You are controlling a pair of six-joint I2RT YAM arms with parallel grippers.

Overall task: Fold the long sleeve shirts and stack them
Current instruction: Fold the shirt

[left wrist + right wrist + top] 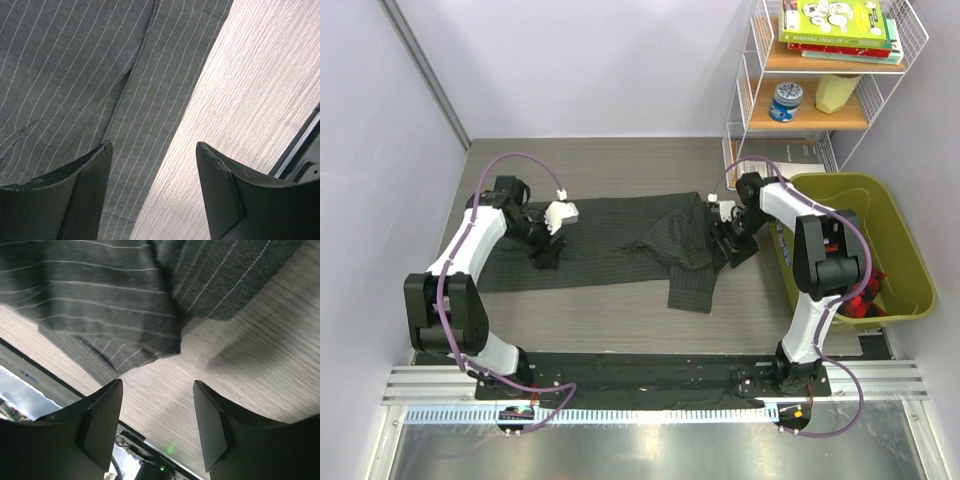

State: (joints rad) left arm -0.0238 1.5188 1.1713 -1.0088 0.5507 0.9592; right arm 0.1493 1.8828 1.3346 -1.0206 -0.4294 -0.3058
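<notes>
Wood table [610,165] | left pincer [152,147] spread, low over shirt [610,245] | right pincer [157,385] spread, low at shirt edge

The top camera looked down from above and behind the near edge on the whole table [620,170], while both wrist cameras faced down very close to it, sharing with that view the long sleeve shirt [610,245] and bare wood.
</notes>
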